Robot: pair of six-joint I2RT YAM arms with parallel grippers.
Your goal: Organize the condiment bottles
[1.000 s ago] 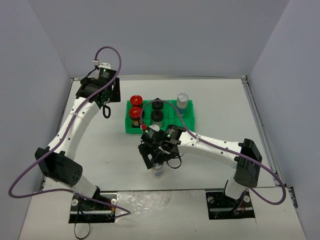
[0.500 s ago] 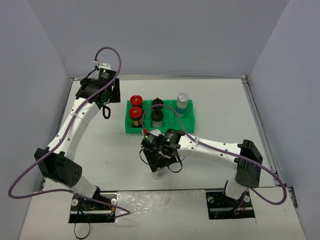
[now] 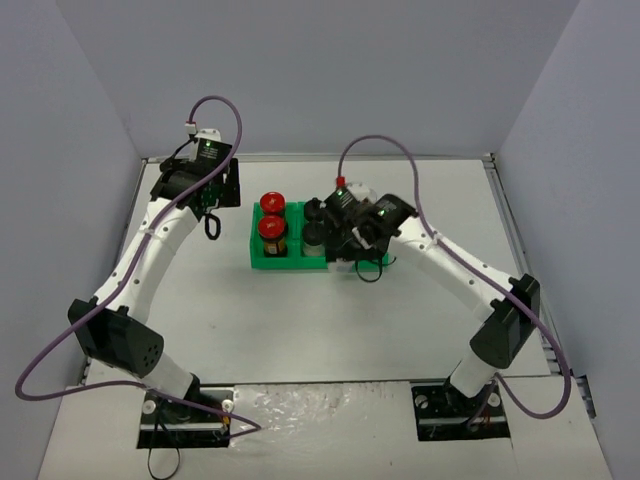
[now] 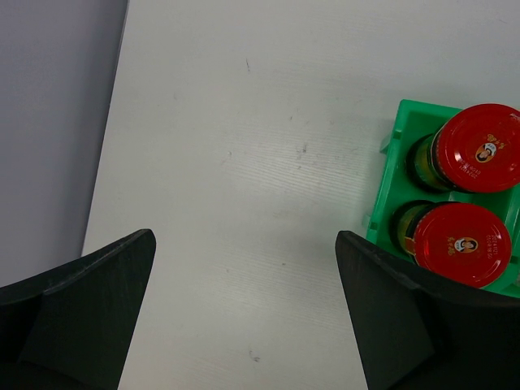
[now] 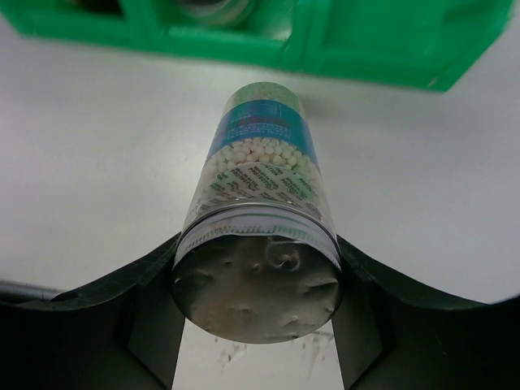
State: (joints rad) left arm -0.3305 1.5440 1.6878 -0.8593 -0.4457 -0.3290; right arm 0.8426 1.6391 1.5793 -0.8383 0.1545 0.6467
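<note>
right gripper is clamped on a silver-capped jar just beside the green tray; left gripper holds its fingers apart near that tray.

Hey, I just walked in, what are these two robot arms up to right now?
They're filling a green tray. The right gripper has its jaws closed on a silver-capped jar with a bluish label, beside the tray's near wall. The left gripper hangs over bare table left of the tray, jaws open and empty. Two red-capped jars stand in the tray's left compartment.
</note>
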